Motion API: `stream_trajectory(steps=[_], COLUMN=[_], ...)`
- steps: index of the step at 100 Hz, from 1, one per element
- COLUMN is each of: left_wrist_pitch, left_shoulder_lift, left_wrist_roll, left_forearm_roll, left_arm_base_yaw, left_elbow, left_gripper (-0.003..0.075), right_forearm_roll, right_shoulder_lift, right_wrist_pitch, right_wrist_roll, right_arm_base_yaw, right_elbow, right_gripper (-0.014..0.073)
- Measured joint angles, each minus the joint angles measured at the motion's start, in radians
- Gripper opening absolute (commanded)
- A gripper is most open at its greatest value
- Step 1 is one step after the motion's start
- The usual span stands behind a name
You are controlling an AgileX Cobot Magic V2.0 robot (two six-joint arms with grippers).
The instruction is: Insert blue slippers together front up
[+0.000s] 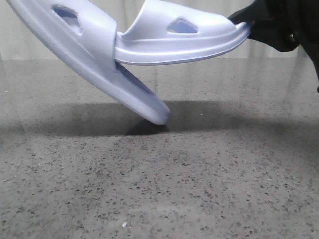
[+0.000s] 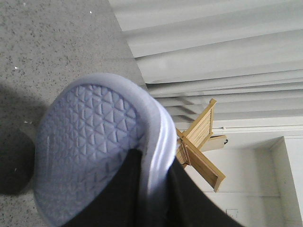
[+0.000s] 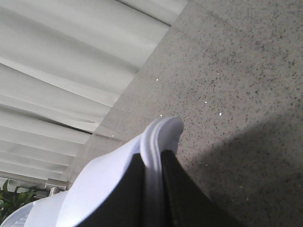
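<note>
Above the table (image 1: 159,189), toward twelve o'clock, both slippers hung mid-nesting: the right gripper (image 3: 152,189) pinched the right slipper (image 1: 184,37) by its edge, its other end tucked under the left slipper's (image 1: 94,55) strap, the left gripper (image 2: 154,189) pinching that one. Next, I judged, push deeper.

Smooth foam slippers over speckled stone.
The blue slippers (image 1: 124,45) look like moulded foam with a soft satin sheen; one sole (image 2: 90,142) bears a raised triangle tread. The table (image 1: 199,189) looks like polished grey speckled stone, faintly glossy. A slatted wooden rack (image 2: 201,142) looks matt, and the black fingers (image 3: 123,198) matt too.
</note>
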Motion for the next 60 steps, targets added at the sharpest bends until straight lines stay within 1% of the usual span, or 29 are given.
stream_trajectory(steps=[5, 20, 25, 30, 46, 60], left_wrist_pitch=[0.002, 0.009, 0.018, 0.02, 0.02, 0.02], left_shoulder_lift=[0.0, 0.0, 0.0, 0.0, 0.0, 0.002], left_wrist_roll=[0.002, 0.002, 0.004, 0.004, 0.004, -0.001], left_forearm_roll=[0.0, -0.003, -0.005, -0.005, -0.005, 0.006], left_arm_base_yaw=[0.0, 0.0, 0.0, -0.002, -0.006, -0.012], left_elbow=[-0.003, -0.005, -0.006, -0.007, -0.007, -0.007], left_gripper=[0.0016, 0.0016, 0.0016, 0.0016, 0.0016, 0.0016], right_forearm_roll=[0.0, 0.0, -0.002, -0.008, -0.021, -0.036], right_shoulder_lift=[0.0, 0.0, -0.003, -0.011, -0.081, -0.175], right_wrist_pitch=[0.0, 0.002, 0.004, 0.008, 0.008, -0.023], right_wrist_roll=[0.0, 0.001, -0.001, -0.009, -0.093, -0.179], right_arm_base_yaw=[0.0, 0.002, 0.003, 0.003, -0.001, -0.024], right_elbow=[0.0, 0.004, 0.004, 0.006, 0.008, 0.003], right_gripper=[-0.0006, 0.0241, 0.0292, 0.0312, 0.031, 0.031])
